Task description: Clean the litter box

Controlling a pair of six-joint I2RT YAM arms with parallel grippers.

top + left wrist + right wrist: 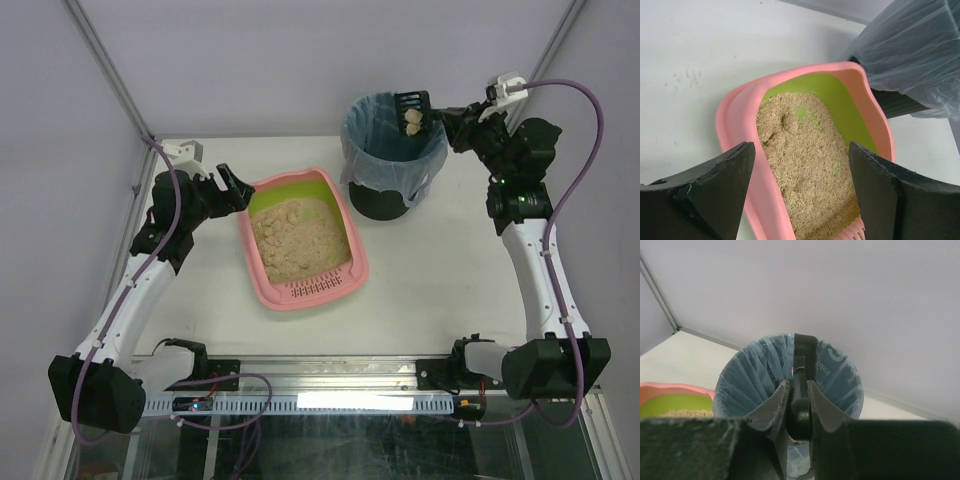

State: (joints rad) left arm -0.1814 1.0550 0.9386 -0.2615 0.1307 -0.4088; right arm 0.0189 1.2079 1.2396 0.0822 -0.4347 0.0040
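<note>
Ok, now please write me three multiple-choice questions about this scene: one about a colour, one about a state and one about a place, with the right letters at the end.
1. What colour is the inner wall of the litter box? A blue; B lime green; C black.
2. How is the left end effector? A open, fingers wide apart; B fully shut, empty; C shut on the litter box rim.
3. Where is the scoop? A lying in the litter box; B in the left end effector; C above the bin, in the right end effector.
Answers: 1 B, the wall above the litter shows green in the top view. 2 A, the left wrist view shows both fingers far apart. 3 C, the right wrist view shows it clamped over the blue bag.
</note>
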